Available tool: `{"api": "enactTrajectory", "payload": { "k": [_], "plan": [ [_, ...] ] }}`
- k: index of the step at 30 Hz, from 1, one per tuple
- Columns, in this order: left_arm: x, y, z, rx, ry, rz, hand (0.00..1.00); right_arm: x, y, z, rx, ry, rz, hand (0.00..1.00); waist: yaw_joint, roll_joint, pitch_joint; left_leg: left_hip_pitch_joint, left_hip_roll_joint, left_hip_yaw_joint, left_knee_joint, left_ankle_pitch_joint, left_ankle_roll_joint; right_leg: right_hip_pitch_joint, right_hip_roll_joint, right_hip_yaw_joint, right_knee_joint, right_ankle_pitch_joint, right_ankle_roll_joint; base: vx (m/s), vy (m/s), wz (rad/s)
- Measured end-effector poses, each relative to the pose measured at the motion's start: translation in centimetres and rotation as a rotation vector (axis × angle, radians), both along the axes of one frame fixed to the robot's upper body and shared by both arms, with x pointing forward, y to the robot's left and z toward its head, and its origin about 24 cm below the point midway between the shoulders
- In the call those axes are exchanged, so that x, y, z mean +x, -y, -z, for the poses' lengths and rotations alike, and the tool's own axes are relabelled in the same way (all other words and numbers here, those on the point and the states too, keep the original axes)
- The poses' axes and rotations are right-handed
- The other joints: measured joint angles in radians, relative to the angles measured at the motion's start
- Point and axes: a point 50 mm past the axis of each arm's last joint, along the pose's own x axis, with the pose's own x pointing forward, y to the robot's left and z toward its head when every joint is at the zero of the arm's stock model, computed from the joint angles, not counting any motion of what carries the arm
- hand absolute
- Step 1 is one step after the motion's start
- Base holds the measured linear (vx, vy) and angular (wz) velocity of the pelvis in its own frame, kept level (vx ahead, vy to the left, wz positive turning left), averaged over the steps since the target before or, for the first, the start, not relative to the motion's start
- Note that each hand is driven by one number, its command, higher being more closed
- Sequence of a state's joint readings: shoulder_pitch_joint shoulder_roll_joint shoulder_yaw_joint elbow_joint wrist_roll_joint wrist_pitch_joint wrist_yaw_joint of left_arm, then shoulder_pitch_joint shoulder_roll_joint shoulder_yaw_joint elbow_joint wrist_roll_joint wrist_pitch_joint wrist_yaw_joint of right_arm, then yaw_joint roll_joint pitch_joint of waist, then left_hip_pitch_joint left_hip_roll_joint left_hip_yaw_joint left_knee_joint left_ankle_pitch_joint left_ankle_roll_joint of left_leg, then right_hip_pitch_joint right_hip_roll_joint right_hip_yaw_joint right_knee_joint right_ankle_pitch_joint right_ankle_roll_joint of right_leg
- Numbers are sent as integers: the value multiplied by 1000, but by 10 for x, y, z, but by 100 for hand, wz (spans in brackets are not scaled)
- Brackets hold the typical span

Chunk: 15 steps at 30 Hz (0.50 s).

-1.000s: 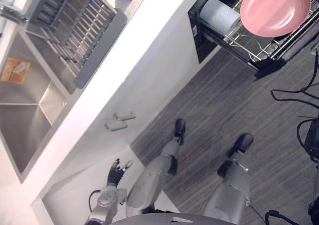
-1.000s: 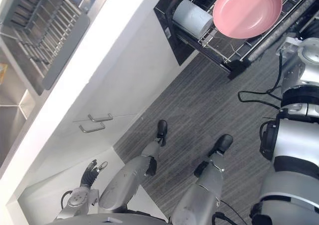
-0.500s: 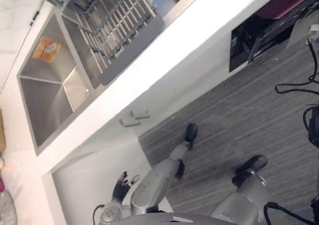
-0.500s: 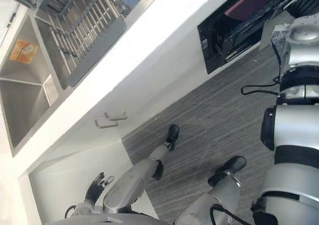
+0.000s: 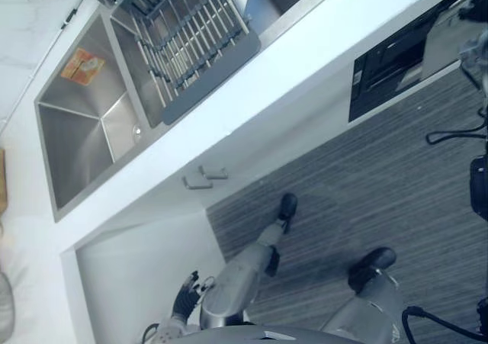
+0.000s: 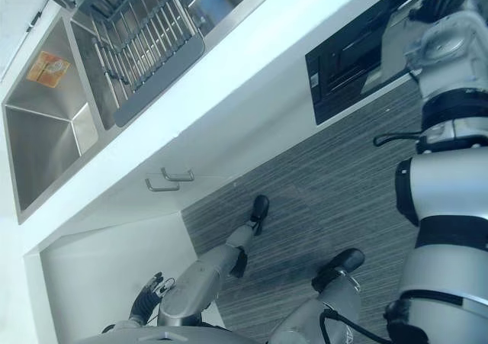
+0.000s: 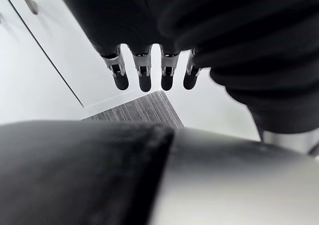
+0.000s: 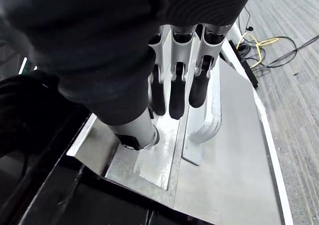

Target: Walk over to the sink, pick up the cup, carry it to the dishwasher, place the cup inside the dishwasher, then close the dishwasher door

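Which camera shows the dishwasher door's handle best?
The right wrist view: the handle is close up beside the right hand. In the eye views the dishwasher is distant, its handle too small to tell.

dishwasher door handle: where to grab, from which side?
Grip the handle on its straight bar, off the curved end. It stands proud of the door, leaving a finger gap. Probably come from the side of the right hand: its straight fingers lie beside the bar.
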<state>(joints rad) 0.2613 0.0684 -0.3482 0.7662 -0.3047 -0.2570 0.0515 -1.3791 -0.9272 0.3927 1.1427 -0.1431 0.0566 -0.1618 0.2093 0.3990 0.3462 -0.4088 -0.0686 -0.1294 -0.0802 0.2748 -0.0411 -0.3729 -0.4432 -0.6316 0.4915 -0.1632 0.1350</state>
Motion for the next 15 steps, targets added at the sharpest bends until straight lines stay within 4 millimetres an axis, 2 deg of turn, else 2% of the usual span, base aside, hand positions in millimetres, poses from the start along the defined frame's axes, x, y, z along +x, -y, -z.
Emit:
{"api": "enactTrajectory", "payload": {
  "k": [2, 5, 7, 8, 9, 10, 11, 12, 13, 15],
  "plan": [
    [1, -5, 0, 2, 6, -22, 0, 1, 2, 19, 67, -10, -47, 0, -12, -22, 18, 15, 4, 4, 0, -8, 2, 14, 2, -1, 1, -1, 0, -56, -40, 3],
    [1, -23, 1, 11, -1, -116, 0, -3, 10, 78, 261, -22, -150, 0, -38, -69, 55, 46, 15, 12, -6, -16, 2, 53, 19, -2, -21, 3, -1, -65, -69, -8],
    [0, -36, 3, 23, -13, -185, 0, -10, 10, 134, 417, -50, -191, 0, -85, -119, 92, 68, 28, 22, -6, -23, 0, 87, 42, -6, -58, 21, 1, -29, -77, -12],
    [0, -40, 3, 27, -13, -206, 0, -13, 10, 150, 460, -54, -194, 0, -99, -133, 102, 73, 32, 23, -6, -24, 0, 98, 50, -8, -67, 27, 1, 2, -75, -14],
    [1, -48, 2, 39, -7, -243, 0, -22, 8, 182, 556, -55, -197, 0, -116, -155, 118, 86, 41, 35, -6, -25, -1, 120, 66, -11, -94, 38, 1, 2, -73, -10],
    [4, -57, 1, 53, 2, -279, 0, -32, 2, 217, 650, -73, -191, 0, -135, -190, 142, 97, 51, 53, 0, -24, -3, 146, 86, -16, -129, 54, 0, 3, -73, -10],
    [5, -61, 0, 62, 4, -288, 0, -38, -2, 235, 690, -86, -186, 0, -141, -206, 145, 99, 56, 53, 0, -25, -4, 155, 96, -19, -148, 61, 0, -7, -71, -3],
    [9, -68, 0, 77, 7, -301, 0, -52, -11, 272, 771, -132, -161, 0, -153, -233, 142, 101, 63, 54, 0, -27, -8, 173, 114, -25, -182, 75, 0, -4, -58, 0],
    [10, -71, -1, 81, 12, -313, 0, -59, -17, 289, 809, -156, -146, 0, -158, -246, 141, 107, 66, 55, 0, -28, -11, 185, 120, -25, -198, 82, 0, -13, -67, -1],
    [13, -78, -2, 94, 21, -341, 0, -98, -38, 354, 992, -222, -68, 0, -161, -284, 124, 144, 71, 68, 0, -36, -21, 240, 146, -23, -260, 108, 5, -38, -58, -8]
  ]
}}
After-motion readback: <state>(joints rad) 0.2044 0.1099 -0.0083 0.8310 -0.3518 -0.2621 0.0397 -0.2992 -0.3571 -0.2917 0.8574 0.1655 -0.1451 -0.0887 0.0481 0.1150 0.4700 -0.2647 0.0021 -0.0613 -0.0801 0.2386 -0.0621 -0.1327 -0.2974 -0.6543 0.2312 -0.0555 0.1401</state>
